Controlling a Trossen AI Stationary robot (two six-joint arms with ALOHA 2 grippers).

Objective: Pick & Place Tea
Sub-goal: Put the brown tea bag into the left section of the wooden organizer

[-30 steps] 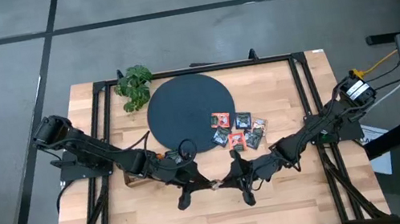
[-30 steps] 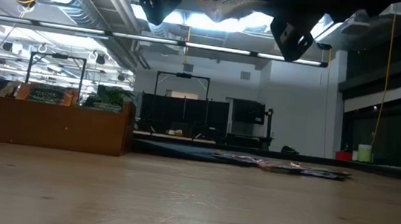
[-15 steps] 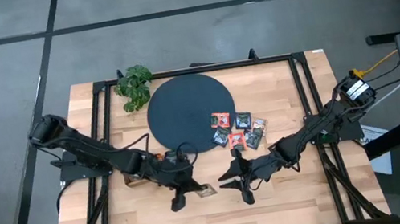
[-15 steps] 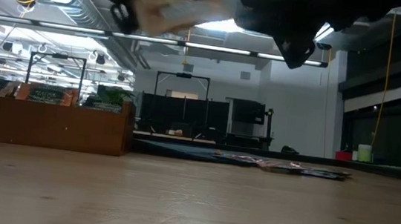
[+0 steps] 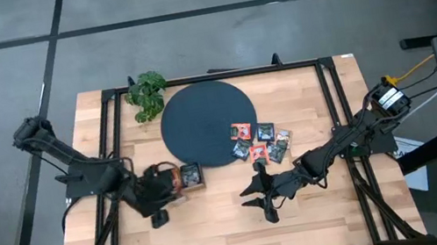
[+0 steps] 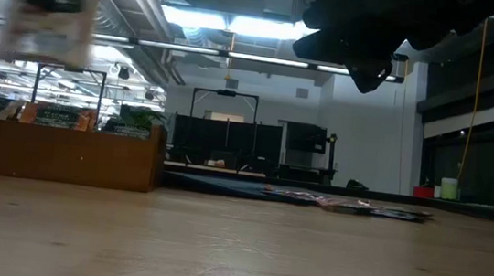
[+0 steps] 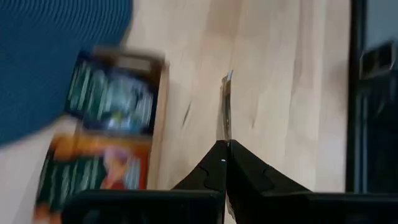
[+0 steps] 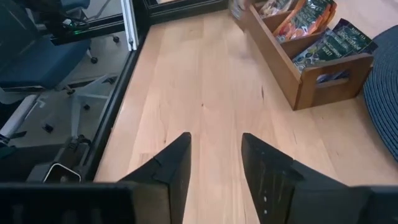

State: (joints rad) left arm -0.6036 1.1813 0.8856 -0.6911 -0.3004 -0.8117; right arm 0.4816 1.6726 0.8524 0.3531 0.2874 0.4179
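So my left gripper [image 7: 225, 144] is pinched on a sachet [image 7: 226, 106], and it's thin: from my wrist I only see it edge-on, a sliver sticking straight out past the fingertips. That's the bit that matters. Its long axis runs in line with my fingers, flat faces turned sideways. The tray [image 7: 118, 134] sits just beside it, off to one flank, with dark green and orange packets already standing in the compartments. From above I'm hovering right at the tray [image 5: 190, 178], next to the dark disc [image 5: 205, 123], so I'd guess the next move is a short sideways shift plus a drop into a slot, keeping the sachet upright.

My right gripper [image 8: 216, 160] is over bare table, fingers spread, holding nothing. The loose pile [image 5: 259, 141] of sachets lies at the disc's edge, much nearer that arm, so it's the obvious one for the next pick.
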